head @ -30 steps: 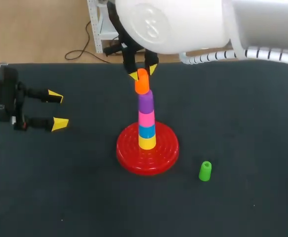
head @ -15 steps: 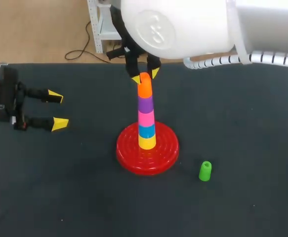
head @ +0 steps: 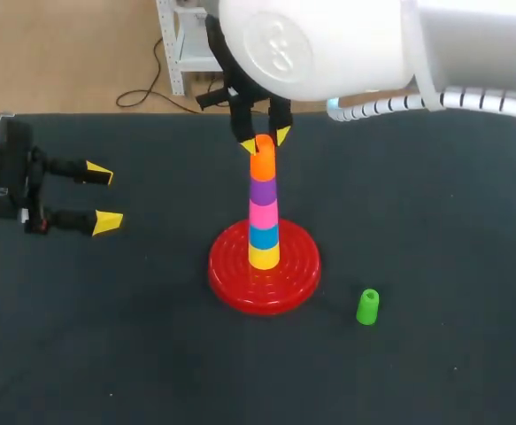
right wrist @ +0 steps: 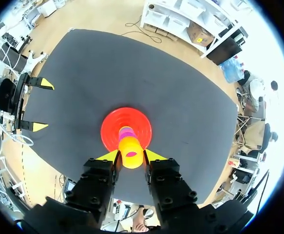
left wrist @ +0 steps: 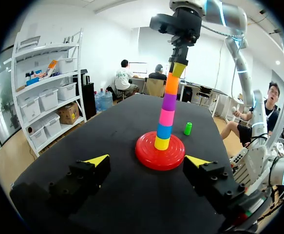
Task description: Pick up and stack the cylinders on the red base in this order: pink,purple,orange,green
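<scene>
The right gripper (head: 265, 140) is clamped on the orange cylinder (head: 262, 166), seated on the purple cylinder (head: 261, 190); next it should likely release and fetch the green cylinder (head: 367, 306).

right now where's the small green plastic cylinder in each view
Head view: the small green plastic cylinder stands alone, to the lower right of the round red plastic base.
Left wrist view: it stands beyond the red base.
Right wrist view: not visible.
Shared landmark: the red base, which shows in all three views.
</scene>
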